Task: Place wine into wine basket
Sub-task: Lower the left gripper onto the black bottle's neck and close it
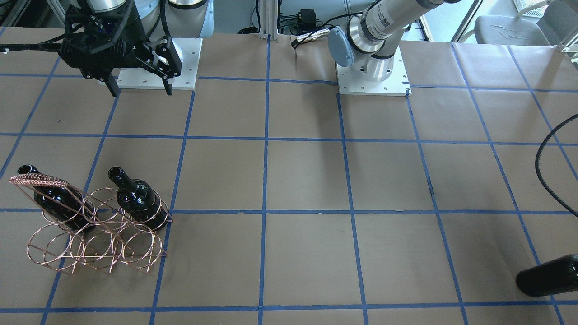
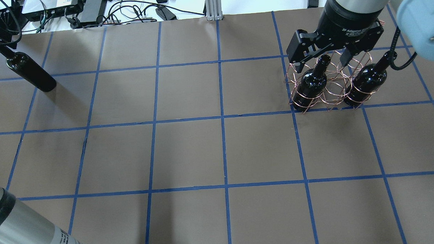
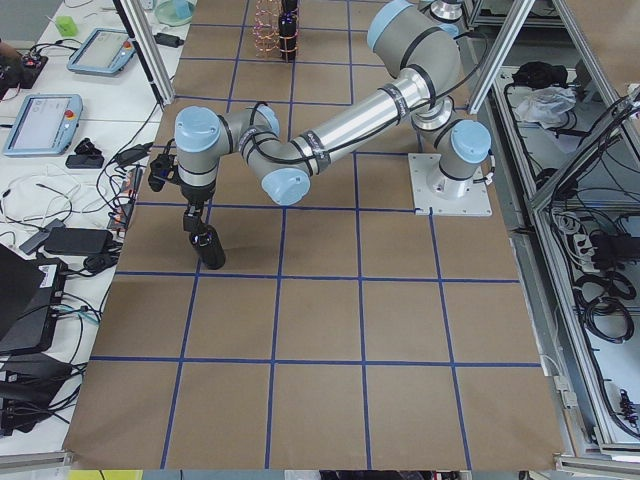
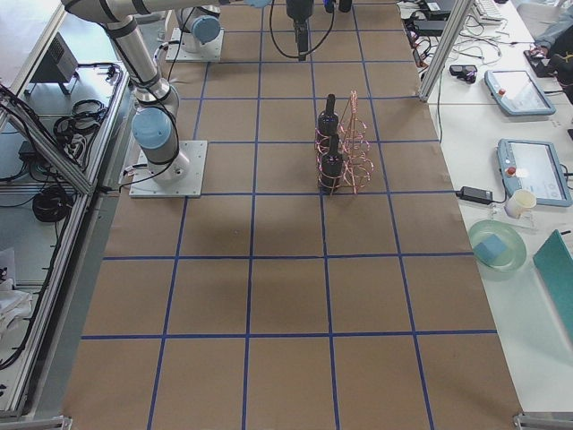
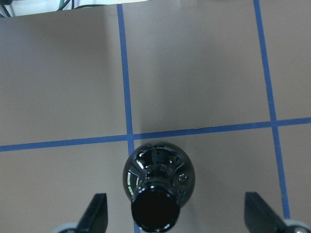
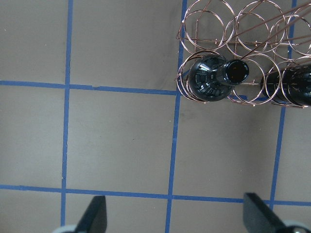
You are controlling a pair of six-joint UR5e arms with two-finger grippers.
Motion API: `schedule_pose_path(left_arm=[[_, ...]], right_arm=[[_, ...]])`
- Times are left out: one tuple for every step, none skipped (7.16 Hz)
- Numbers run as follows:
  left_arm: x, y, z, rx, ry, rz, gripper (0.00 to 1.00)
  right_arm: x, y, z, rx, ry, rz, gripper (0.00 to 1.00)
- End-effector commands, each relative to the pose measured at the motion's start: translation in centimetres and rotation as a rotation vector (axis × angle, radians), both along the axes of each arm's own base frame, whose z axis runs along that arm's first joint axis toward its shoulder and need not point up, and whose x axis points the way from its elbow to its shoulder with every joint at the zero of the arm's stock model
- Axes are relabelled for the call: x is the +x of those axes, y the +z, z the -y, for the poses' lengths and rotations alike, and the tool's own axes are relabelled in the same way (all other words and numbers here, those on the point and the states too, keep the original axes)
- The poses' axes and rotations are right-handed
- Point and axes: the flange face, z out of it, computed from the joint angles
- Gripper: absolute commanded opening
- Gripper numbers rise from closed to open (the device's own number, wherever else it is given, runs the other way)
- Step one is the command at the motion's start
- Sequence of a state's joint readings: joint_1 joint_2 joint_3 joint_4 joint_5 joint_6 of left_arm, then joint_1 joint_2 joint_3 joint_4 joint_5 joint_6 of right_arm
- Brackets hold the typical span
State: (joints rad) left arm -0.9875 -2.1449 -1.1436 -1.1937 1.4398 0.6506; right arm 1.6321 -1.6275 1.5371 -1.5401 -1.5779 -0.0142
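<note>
A black wine bottle stands alone on the table at its far left, and shows at the lower right of the front view. My left gripper is open directly above it, with a finger on each side of the neck and neither touching it. The copper wire wine basket stands at the far right and holds two look-alike bottles. My right gripper hovers open and empty over bare table beside the basket, which shows at the upper right of the right wrist view.
The two arm bases stand at the robot's edge of the table. A black cable hangs at the front view's right edge. Tablets and a green bowl lie on the side benches. The table is brown paper with a blue tape grid.
</note>
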Motion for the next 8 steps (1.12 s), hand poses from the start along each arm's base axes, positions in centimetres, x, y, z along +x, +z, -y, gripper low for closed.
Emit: schedule_pose_path(left_arm=[[0.36, -0.86, 0.40, -0.002, -0.002, 0.001, 0.83], [0.41, -0.88, 0.45, -0.002, -0.004, 0.004, 0.76], [0.41, -0.84, 0.48, -0.005, -0.006, 0.005, 0.76], [0.44, -0.93, 0.51, -0.005, -0.008, 0.005, 0.75], [0.56, -1.26, 0.68, -0.008, -0.012, 0.010, 0.71], [0.64, -1.36, 0.80, -0.015, -0.013, 0.015, 0.58], [0.67, -1.48, 0.82, -0.012, -0.013, 0.015, 0.33], [0.63, -1.44, 0.78, -0.013, -0.013, 0.014, 0.00]], right_arm=[[0.00, 0.00, 0.00, 0.000, 0.003, -0.001, 1.00], [0.01, 0.00, 0.00, 0.000, 0.003, 0.001, 1.00], [0.01, 0.00, 0.00, 0.000, 0.004, 0.001, 1.00], [0.01, 0.00, 0.00, 0.000, 0.004, 0.001, 1.00], [0.01, 0.00, 0.00, 0.000, 0.006, 0.001, 1.00], [0.01, 0.00, 0.00, 0.000, 0.006, 0.001, 1.00], [0.01, 0.00, 0.00, 0.000, 0.006, 0.001, 1.00], [0.01, 0.00, 0.00, 0.000, 0.006, 0.001, 1.00]])
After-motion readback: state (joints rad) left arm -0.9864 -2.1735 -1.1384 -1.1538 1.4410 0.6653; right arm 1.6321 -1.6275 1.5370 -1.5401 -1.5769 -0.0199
